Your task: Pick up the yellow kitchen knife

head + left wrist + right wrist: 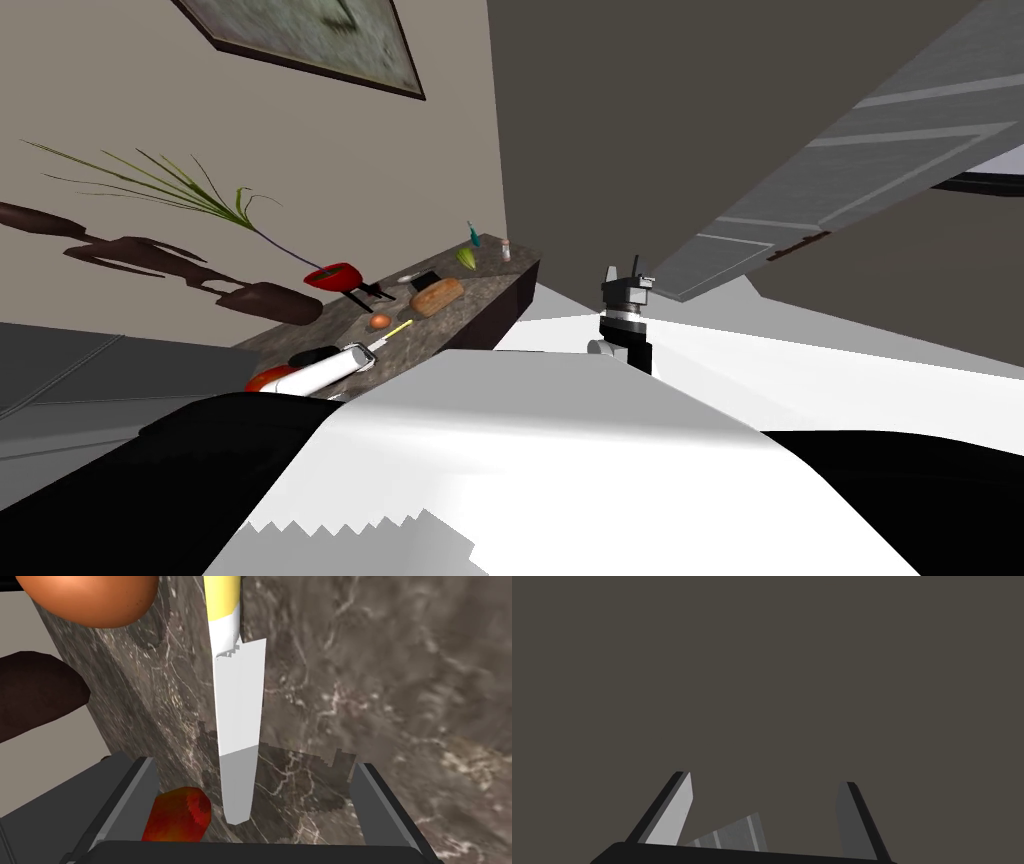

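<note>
Head view: the dark marbled counter (497, 287) carries two containers. A red bowl (333, 275) at the wall-side edge holds the stem of a long-leaved plant (190, 190). A small bottle (506, 250) stands upright near the far end; I cannot tell what is in it. A brown loaf (437, 296) lies mid-counter, between the containers and my working end. The yellow-handled knife (239, 726) lies flat on the counter near the near end, lengthwise along it, with the handle pointing away from me and the white blade pointing at me. My left gripper (253, 765) is wide open over it. The blade tip sits between the two fingers (134, 796), roughly midway, and touches neither. A red apple (177, 816) lies just beside one finger, at the wall-side edge of the counter and apart from the blade. An orange-brown round item (90, 601) rests near the handle on that same side. My right gripper (625, 277) is raised off the counter's far end, its fingers also spread wide and holding nothing.
</note>
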Tool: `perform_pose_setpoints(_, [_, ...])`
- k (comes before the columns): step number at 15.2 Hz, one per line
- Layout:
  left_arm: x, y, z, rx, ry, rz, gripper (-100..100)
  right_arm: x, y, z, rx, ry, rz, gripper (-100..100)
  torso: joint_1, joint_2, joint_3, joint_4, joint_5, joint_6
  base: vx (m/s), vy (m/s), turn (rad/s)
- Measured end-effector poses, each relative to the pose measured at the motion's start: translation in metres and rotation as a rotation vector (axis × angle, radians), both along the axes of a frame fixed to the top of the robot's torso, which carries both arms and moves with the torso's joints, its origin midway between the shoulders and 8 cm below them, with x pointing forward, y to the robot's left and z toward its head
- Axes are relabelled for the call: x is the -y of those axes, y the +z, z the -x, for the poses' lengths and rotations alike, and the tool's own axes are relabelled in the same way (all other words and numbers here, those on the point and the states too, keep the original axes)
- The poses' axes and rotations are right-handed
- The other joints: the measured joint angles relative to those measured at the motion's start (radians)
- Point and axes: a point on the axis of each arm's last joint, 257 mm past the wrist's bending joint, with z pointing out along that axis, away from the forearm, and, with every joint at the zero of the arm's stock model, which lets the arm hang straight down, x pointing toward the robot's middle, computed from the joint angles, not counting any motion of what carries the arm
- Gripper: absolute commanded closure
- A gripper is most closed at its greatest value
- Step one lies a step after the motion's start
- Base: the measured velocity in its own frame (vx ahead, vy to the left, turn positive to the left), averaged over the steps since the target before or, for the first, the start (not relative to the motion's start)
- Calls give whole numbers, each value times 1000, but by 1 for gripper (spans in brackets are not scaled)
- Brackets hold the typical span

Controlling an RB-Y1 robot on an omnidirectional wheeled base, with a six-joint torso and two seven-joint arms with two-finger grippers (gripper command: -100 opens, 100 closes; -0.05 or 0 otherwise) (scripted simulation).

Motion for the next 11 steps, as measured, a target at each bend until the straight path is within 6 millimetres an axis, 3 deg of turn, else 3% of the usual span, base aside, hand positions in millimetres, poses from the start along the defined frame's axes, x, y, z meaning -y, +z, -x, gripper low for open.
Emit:
perform_pose_setpoints(4, [0,0,6,-11,30,48,-100,0,0,0,0,0,0,0,7,-2,-1,0,1,0,-102,7,-142])
perform_pose_setpoints(11, [2,-1,18,-34,82,124,-100,0,0,0,0,0,0,0,10,-7,-4,-2,2,0,-53,32,-144])
